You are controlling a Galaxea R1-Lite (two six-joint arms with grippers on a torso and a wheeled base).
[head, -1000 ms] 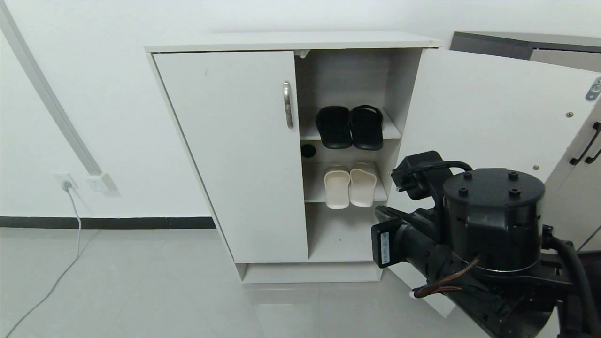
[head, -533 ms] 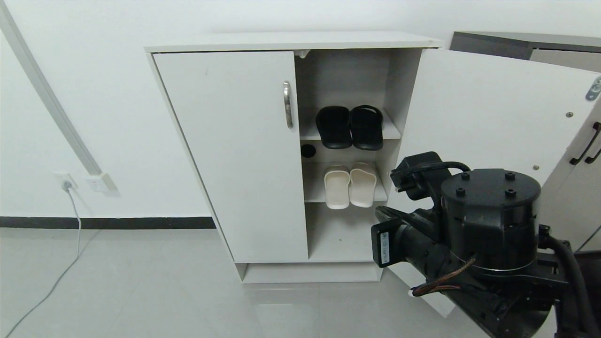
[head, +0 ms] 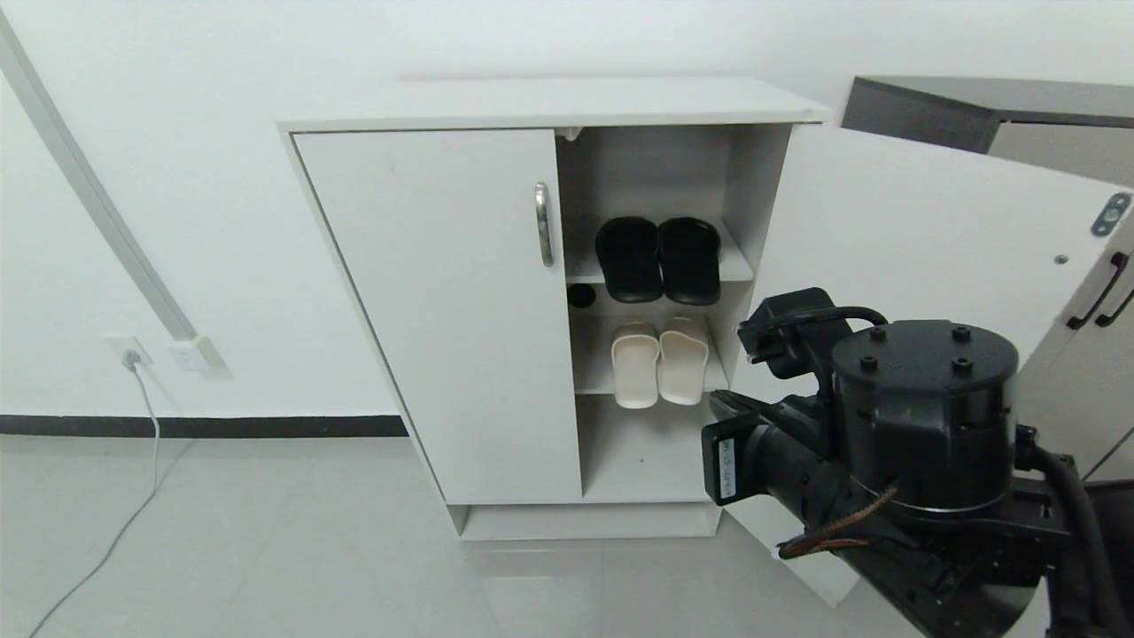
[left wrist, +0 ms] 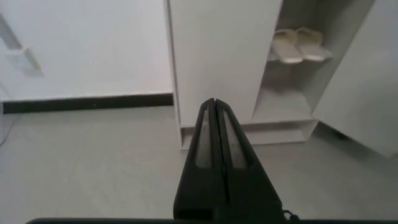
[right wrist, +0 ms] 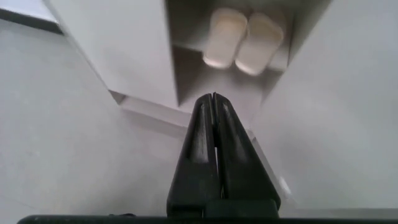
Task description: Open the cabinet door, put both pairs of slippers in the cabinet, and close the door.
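Note:
The white cabinet [head: 549,102] stands against the wall with its left door [head: 443,310] closed and its right door [head: 912,239] swung wide open. A black pair of slippers [head: 657,259] lies on the upper shelf. A cream pair of slippers [head: 660,361] lies on the shelf below, also seen in the wrist views [left wrist: 301,45] [right wrist: 244,45]. My right arm [head: 886,443] hangs low in front of the open door. The right gripper [right wrist: 213,96] is shut and holds nothing, near the cabinet's base. The left gripper [left wrist: 214,102] is shut and holds nothing, over the floor in front of the cabinet.
The cabinet's bottom compartment [head: 633,452] holds nothing. A wall socket with a cable [head: 133,359] is at the left. A dark cabinet [head: 974,106] stands behind the open door. Grey tiled floor [head: 266,549] spreads in front.
The head view has shifted, so the cabinet sits lower in the picture. The slippers, the doors and my right arm have kept their places.

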